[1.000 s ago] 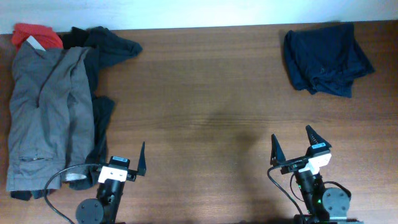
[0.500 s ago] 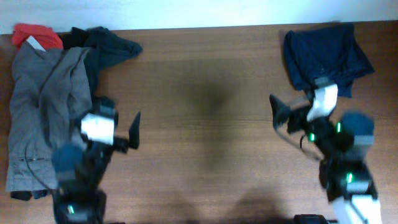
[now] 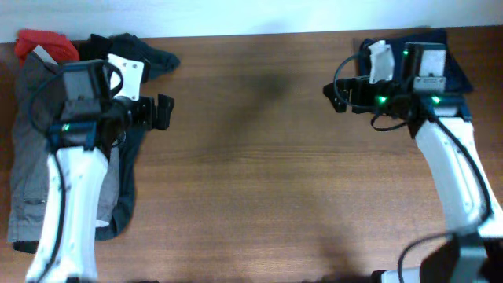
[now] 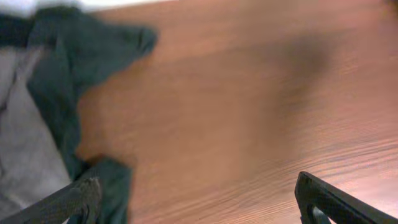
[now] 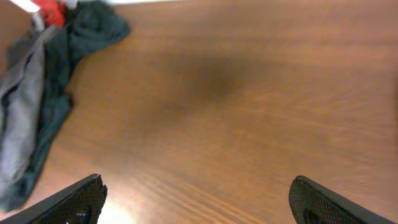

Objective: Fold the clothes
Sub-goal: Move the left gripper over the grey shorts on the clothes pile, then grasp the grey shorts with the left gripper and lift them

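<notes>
I see a brown wood-grain tabletop [image 3: 251,181] filling all my views. A pale wall [image 3: 236,14] runs along its far edge. The light is soft, leaving faint blurred shadows on the wood.

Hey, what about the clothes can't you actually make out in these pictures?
Navy crumpled garment: overhead, largely under the right arm; outline unclear.
Grey-khaki cotton shorts: overhead, the left arm crosses them; waistband not visible.
Black crumpled tee: left wrist view is blurred; any print unreadable.
Red tee: overhead, only a corner shows behind the shorts.
</notes>
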`<state>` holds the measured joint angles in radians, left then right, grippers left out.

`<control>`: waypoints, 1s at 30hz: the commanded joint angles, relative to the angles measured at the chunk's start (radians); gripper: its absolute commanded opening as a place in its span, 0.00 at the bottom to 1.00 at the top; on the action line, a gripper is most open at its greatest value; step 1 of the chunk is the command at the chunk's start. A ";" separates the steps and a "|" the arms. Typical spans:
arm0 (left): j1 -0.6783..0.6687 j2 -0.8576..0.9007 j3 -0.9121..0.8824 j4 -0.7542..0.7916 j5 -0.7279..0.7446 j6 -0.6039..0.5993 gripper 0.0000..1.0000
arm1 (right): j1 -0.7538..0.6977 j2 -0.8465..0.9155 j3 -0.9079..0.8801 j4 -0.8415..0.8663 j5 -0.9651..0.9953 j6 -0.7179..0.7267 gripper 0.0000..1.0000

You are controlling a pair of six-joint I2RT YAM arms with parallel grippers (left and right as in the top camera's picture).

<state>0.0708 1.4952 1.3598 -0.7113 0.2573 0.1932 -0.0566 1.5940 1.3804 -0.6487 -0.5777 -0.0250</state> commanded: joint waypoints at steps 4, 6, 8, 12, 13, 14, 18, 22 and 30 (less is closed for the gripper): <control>0.055 0.146 0.009 -0.004 -0.363 -0.116 0.99 | 0.010 0.095 0.024 0.010 -0.118 0.003 1.00; 0.085 0.166 0.009 -0.010 -0.411 -0.159 0.99 | 0.022 0.106 0.024 0.010 -0.118 -0.006 1.00; 0.116 0.177 0.009 -0.025 -0.416 -0.183 0.97 | 0.039 0.110 0.024 0.010 -0.117 -0.029 0.99; 0.195 0.181 0.009 -0.063 -0.416 -0.261 0.89 | 0.082 0.111 0.024 0.010 -0.091 -0.050 0.98; 0.230 0.182 0.009 -0.068 -0.415 -0.269 0.84 | 0.103 0.111 0.024 0.010 -0.074 -0.049 0.97; 0.247 0.184 0.009 -0.067 -0.415 -0.269 0.84 | 0.117 0.113 0.024 0.010 -0.060 -0.050 0.97; 0.277 0.206 0.009 -0.052 -0.416 -0.235 0.81 | 0.171 0.114 0.024 0.029 -0.006 -0.049 0.97; 0.276 0.249 0.009 -0.039 -0.445 -0.218 0.75 | 0.213 0.114 0.024 0.064 0.004 -0.047 0.97; 0.276 0.369 0.009 0.008 -0.544 -0.220 0.70 | 0.241 0.114 0.024 0.081 0.003 -0.045 0.97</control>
<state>0.3473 1.8278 1.3598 -0.7162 -0.2329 -0.0345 0.1749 1.7012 1.3804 -0.5705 -0.5877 -0.0612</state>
